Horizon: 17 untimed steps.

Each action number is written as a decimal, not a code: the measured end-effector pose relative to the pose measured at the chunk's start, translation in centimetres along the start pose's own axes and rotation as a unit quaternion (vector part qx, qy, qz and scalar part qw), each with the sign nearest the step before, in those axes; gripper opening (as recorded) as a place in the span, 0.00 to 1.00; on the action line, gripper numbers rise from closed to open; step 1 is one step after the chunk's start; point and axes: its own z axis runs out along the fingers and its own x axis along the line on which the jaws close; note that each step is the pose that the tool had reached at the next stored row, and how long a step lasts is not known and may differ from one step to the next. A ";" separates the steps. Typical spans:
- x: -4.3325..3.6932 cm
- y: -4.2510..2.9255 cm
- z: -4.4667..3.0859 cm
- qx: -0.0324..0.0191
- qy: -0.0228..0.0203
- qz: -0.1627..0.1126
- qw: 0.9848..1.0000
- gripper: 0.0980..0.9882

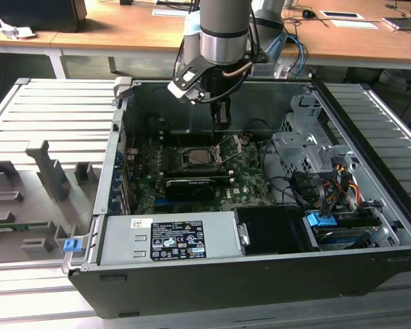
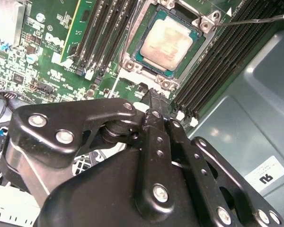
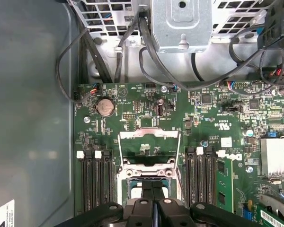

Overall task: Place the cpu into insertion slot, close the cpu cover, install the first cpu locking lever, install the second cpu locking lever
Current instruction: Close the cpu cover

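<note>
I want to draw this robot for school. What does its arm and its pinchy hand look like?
The arm is a fat round tube, shiny silver with a black band. A brown cable loops beneath it. The gripper is black metal bars joined by silver screws.

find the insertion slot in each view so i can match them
exterior view: insertion slot mid-board, near the pincer tip
second wrist view: insertion slot past the pincer tip, cpu seated inside
first wrist view: insertion slot partly behind the pincer tip
shared landmark: black memory slots on both sides
</note>
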 end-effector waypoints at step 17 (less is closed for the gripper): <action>0.02 0.80 0.09 0.001 0.000 0.000 1.000 0.01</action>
